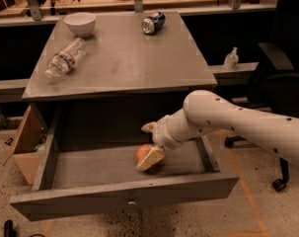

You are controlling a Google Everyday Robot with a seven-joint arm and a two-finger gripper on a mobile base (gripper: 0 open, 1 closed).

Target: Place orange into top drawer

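Note:
The top drawer [124,194] is pulled wide open below the grey table top. The orange [142,151] lies on the drawer floor near the middle, partly hidden behind one tan finger [150,158]. My gripper [149,142] reaches into the drawer from the right on the white arm [228,122]. Its jaws stand apart: the other finger [149,127] is above the orange with a gap showing between them. The orange looks loose on the floor.
On the table top [124,58] lie a plastic bottle [65,58], a white bowl [80,23] and a soda can [153,22]. A cardboard box [25,142] stands left of the drawer. A black office chair [282,83] is at the right.

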